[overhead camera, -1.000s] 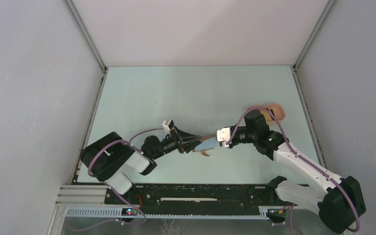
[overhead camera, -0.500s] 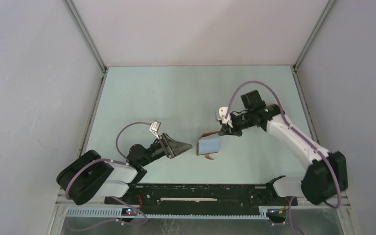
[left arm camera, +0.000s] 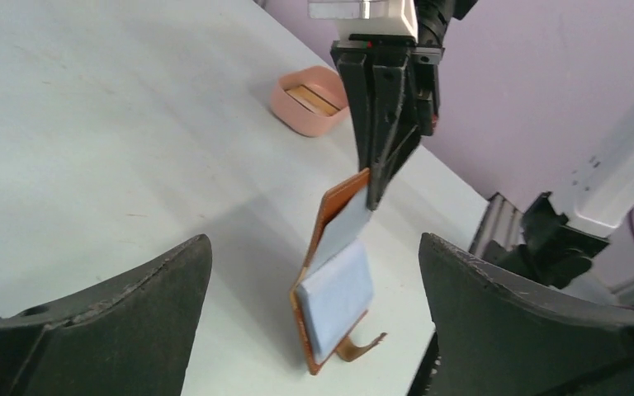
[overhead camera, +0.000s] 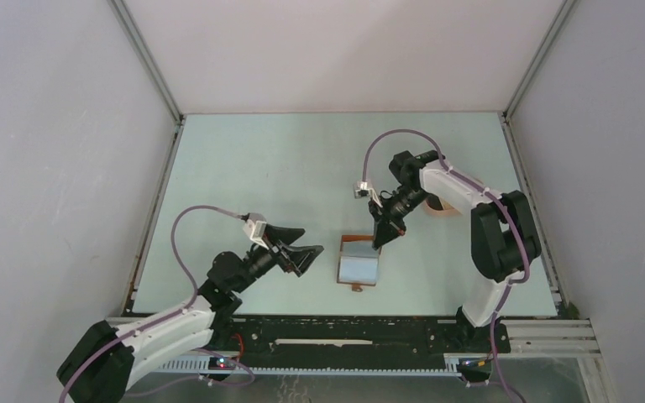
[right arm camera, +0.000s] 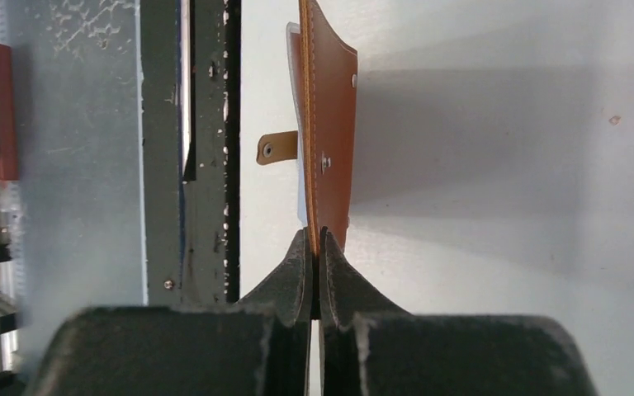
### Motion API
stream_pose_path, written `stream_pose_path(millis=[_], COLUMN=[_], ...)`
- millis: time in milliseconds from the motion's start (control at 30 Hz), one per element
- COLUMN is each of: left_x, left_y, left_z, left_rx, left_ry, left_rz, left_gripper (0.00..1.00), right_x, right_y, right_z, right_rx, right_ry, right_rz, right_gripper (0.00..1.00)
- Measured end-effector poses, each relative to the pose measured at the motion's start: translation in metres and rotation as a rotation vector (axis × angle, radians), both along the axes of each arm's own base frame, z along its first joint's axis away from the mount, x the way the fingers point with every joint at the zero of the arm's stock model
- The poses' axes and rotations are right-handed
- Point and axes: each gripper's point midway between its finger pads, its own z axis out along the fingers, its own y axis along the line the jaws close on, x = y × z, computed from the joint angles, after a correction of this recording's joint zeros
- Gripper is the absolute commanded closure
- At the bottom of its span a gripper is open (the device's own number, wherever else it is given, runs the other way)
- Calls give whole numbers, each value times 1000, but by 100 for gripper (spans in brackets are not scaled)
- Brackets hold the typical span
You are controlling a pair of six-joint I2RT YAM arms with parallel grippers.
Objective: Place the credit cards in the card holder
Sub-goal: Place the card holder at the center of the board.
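Note:
The reddish-brown card holder [overhead camera: 358,267] rests on the table, half open, its snap tab [left arm camera: 361,345] touching the surface. Its inner face [left arm camera: 338,289] is grey-blue; I cannot tell card from lining there. My right gripper [overhead camera: 380,242] points down and is shut on the edge of the raised flap [right arm camera: 330,124], seen edge-on between the right wrist's fingers [right arm camera: 314,239]. My left gripper [overhead camera: 309,242] hangs wide open to the left of the holder, apart from it, with nothing in it [left arm camera: 314,241]. Tan credit cards [left arm camera: 312,97] lie in the pink tray.
The pink oval tray [left arm camera: 293,115] stands behind the holder, to the right, and is mostly hidden by the right arm [overhead camera: 447,206] in the top view. The black rail at the table's near edge [right arm camera: 206,124] runs close to the holder.
My left gripper has opened wide, let go at the card holder and drawn back to the left. The right arm has swung round while keeping its grip on the flap.

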Motion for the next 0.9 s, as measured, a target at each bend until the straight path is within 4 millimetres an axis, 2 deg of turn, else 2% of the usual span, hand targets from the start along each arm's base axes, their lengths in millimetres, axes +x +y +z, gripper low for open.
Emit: stream_pose_path(millis=[100,167,367,600,733,900], left_x=[5,5,2,21,27,34], left_y=[5,3,-11,-33,-41,-47], left_z=[-4,-14,-67,-80,-91,-96], left_rx=[46,88,256,313,334,345], left_ry=[-34,-36,67,114,144,159], left_rz=[34,25,-76,-108,-121,-124], left_gripper=[0,4,16,22,24,25], right_x=[-2,1,13,35,47,64], right_y=[-1,-1,0,-4,-15,-24], right_z=[-3,-4,-19,-35,-46,-37], right_rx=[-19,-26,-69,-146,-219,-251], right_ry=[40,58,115,85,-5,-185], right_rz=[-11,-23,-82,-191,-283,-363], right_gripper=[93,89,80,55,52,51])
